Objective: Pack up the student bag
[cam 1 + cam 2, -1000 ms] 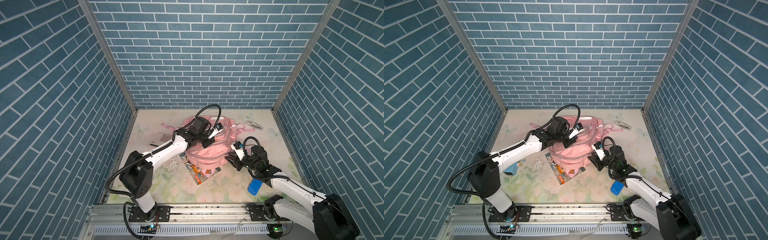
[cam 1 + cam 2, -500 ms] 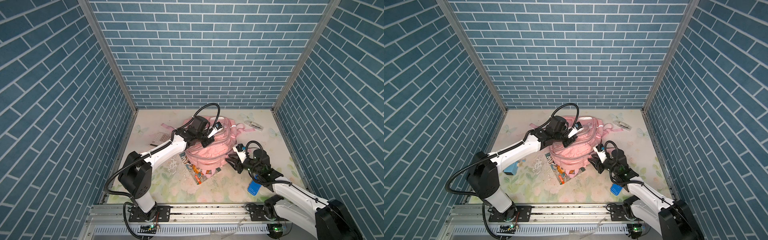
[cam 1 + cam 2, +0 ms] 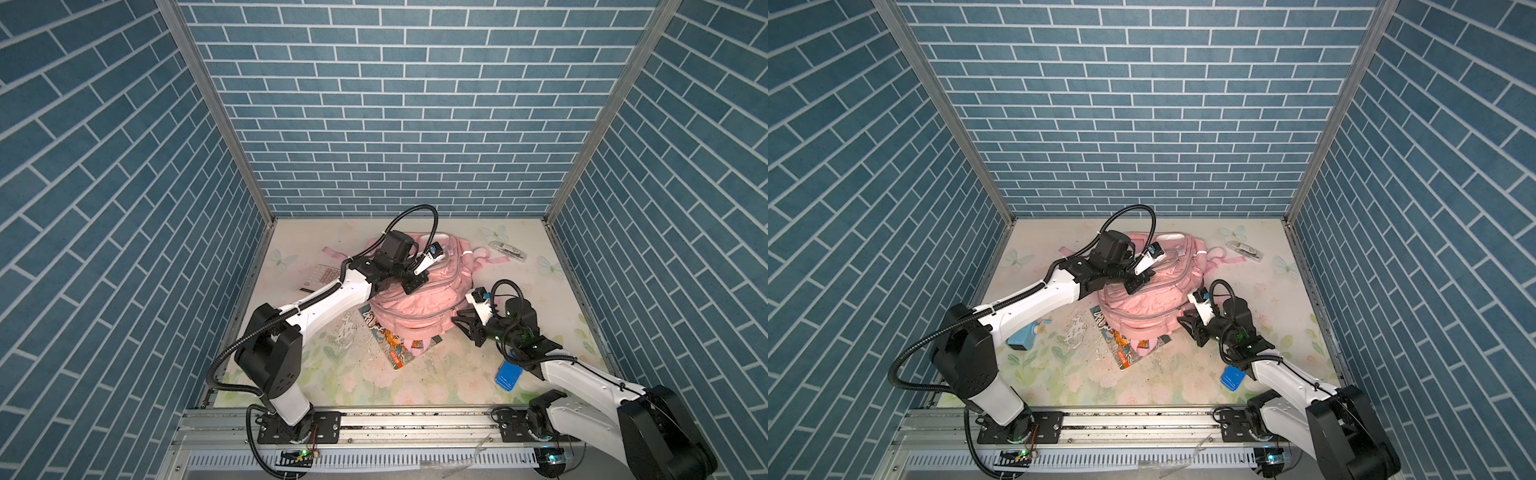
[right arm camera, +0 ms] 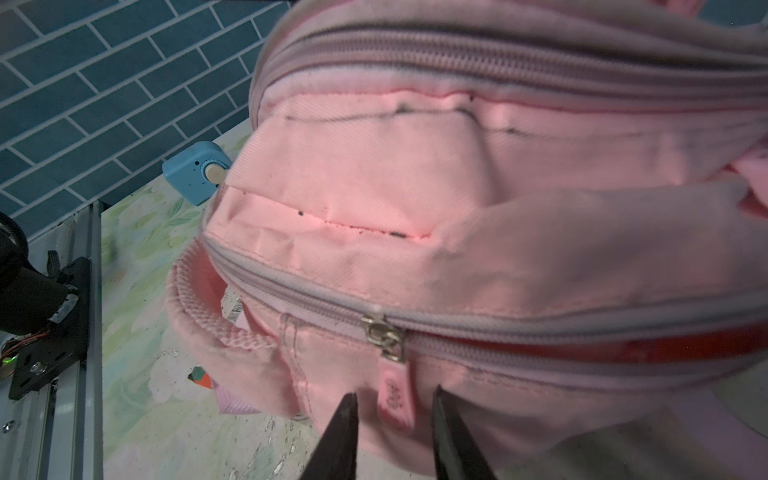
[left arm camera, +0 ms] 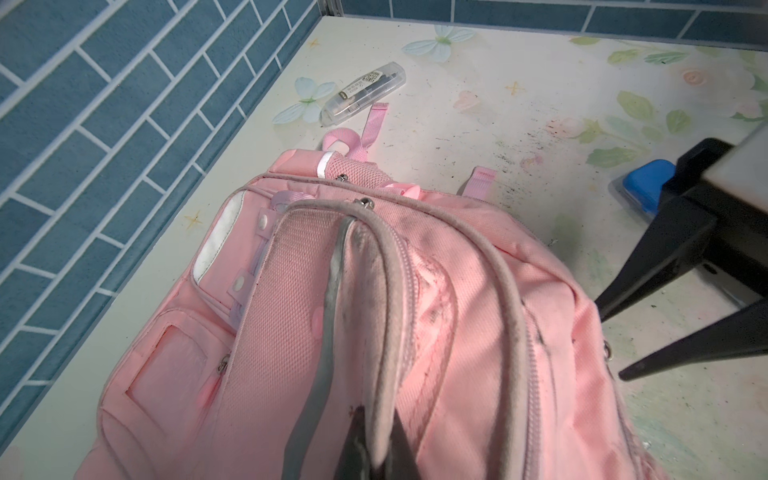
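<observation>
The student bag point(image 3: 419, 293) point(image 3: 1152, 301), a pink backpack, lies in the middle of the table in both top views. My left gripper point(image 3: 409, 286) point(image 5: 376, 422) rests on top of it, shut on a grey-piped zipper edge of the student bag point(image 5: 457, 332). My right gripper point(image 3: 463, 328) point(image 4: 394, 392) is at the bag's lower right side and stands open. A pink zipper pull tab point(image 4: 395, 392) hangs between its fingertips point(image 4: 349, 409) without touching either one. The zipper slider point(image 4: 380, 328) sits just above the tab.
A clear pen case point(image 3: 507, 250) point(image 5: 365, 93) lies behind the bag on the right. A blue box point(image 3: 509, 376) sits by my right arm. A colourful book point(image 3: 390, 347) pokes out from under the bag. A light-blue sharpener point(image 3: 1022, 336) point(image 4: 197, 172) is at the left, a calculator point(image 3: 320, 277) behind it.
My right gripper has shifted slightly toward the front along the bag's side and its jaws have narrowed a little. The left gripper has kept its hold and place.
</observation>
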